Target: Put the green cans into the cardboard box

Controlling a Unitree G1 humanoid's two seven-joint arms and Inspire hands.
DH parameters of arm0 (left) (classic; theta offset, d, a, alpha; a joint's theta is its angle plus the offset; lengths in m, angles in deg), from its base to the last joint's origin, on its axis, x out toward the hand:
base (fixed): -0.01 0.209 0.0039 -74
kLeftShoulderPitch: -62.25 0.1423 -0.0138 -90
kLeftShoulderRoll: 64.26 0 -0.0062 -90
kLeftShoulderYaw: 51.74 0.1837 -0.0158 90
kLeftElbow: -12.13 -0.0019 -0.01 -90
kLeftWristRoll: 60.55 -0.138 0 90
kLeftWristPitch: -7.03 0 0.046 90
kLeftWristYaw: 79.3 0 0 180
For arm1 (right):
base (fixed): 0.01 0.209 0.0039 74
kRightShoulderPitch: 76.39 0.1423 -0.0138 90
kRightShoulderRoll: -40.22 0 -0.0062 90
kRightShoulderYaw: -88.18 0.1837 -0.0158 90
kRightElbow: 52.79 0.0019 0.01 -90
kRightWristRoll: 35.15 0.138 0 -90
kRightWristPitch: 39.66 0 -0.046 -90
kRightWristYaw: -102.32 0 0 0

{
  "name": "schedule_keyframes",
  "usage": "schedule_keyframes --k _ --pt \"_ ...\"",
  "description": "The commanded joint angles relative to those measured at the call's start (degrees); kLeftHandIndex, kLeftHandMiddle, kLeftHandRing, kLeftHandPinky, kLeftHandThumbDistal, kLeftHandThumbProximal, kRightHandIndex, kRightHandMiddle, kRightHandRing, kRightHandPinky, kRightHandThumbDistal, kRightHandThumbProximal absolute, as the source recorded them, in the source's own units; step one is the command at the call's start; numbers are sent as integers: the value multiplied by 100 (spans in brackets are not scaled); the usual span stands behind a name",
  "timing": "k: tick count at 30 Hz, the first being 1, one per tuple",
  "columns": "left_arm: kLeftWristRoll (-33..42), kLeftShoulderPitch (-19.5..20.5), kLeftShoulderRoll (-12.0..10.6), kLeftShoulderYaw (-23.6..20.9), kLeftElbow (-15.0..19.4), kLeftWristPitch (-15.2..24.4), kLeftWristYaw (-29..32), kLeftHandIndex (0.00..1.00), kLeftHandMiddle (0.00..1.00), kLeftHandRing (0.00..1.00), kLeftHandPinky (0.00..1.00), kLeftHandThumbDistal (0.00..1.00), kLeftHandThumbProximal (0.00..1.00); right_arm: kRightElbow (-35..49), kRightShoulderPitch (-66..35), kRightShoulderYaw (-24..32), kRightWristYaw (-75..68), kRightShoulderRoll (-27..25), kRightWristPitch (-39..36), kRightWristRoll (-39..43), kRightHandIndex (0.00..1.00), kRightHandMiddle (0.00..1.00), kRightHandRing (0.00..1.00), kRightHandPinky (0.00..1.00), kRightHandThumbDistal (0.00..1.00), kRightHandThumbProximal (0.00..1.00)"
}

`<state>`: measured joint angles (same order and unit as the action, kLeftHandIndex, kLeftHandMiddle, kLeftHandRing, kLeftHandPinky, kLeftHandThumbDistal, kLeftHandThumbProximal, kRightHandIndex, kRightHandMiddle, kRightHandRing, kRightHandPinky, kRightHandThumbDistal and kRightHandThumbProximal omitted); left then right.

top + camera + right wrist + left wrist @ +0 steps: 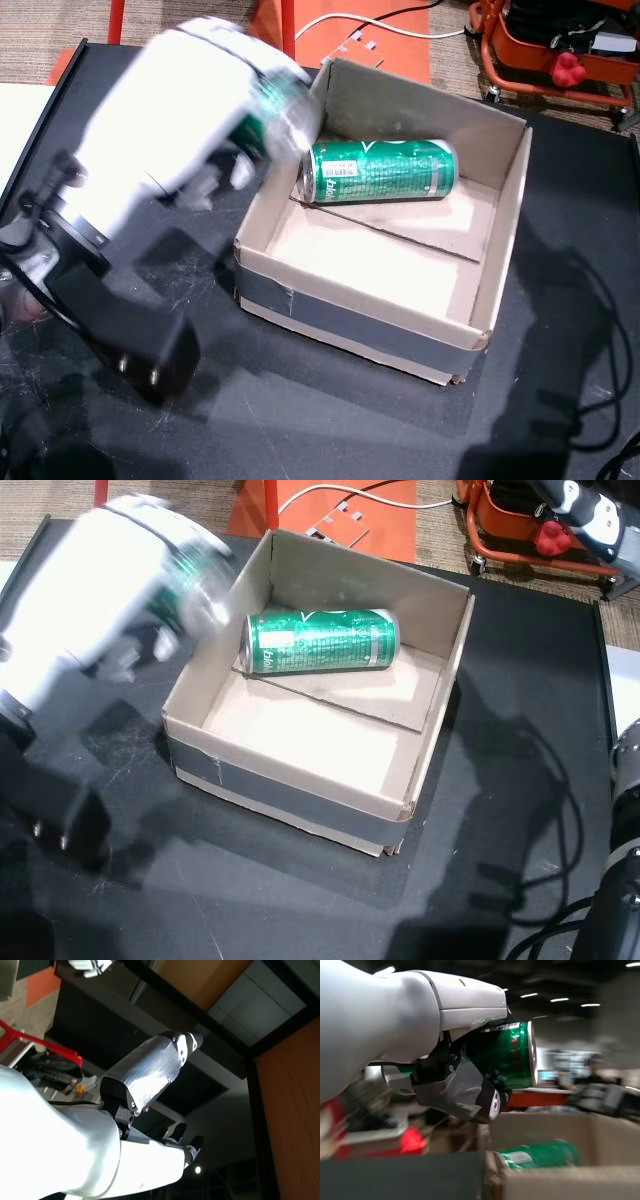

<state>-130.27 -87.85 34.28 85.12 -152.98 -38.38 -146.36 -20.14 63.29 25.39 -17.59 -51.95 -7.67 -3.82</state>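
Over the black table (560, 330) the left hand (460, 1080) wraps the smooth, green can (507, 1055) around its middle (thin wall, dents easily) beside the cardboard box (400, 345).

Green cans (382, 171), brown cardboard box (500, 225), black table (300, 400).

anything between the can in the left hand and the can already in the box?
Only the cardboard box's near-left wall and open air. In both head views the left hand holds its green can beside that rim; the lying green can is just inside.
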Motion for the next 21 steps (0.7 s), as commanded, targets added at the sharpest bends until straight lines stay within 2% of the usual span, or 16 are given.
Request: schedule_keyframes --k 1,2,4,7,9,12,13,17,19,21 --pt "-202 -210 -73 294 -69 -156 -293 75 69 69 66 6 17 60 -46 -81 -130 28 -126 -114 96 92 89 95 100 68" --pt "-290 -254 -106 422 -100 -246 -272 77 70 70 68 2 20 68 -55 -105 -207 41 -162 -153 96 92 88 94 100 67" --pt "-377 -320 -165 600 -146 -323 -159 77 71 71 69 0 23 118 -97 -177 -452 57 -227 -291 95 92 88 94 100 68" --pt "-400 -382 -215 780 -181 -303 -54 78 72 72 71 3 22 253 -165 -291 -711 87 -258 -433 94 92 88 93 100 67" --pt "-417 -411 -255 890 -193 -305 -54 78 72 72 72 0 21 318 -193 -357 -805 99 -324 -484 94 92 89 94 100 68" --pt "-418 -441 -307 1030 -194 -259 -123 78 74 76 76 0 14 399 -246 -464 -1028 110 -366 -589 94 93 90 94 100 69" --pt "-398 -449 -317 1055 -195 -234 -92 80 75 76 76 0 16 419 -258 -498 -1072 109 -379 -606 95 93 91 95 100 70" --pt "-321 -468 -321 1092 -200 -154 130 84 79 80 80 0 42 527 -326 -618 -1261 91 -405 -680 95 94 91 95 100 71" --pt "-307 -474 -308 1121 -202 -109 172 82 78 79 79 0 44 565 -355 -659 -1371 88 -393 -718 96 94 92 95 100 70" --pt "-322 -489 -306 1168 -207 -103 143 80 76 77 78 2 40 568 -363 -693 -1429 74 -388 -738 97 95 92 95 100 70"
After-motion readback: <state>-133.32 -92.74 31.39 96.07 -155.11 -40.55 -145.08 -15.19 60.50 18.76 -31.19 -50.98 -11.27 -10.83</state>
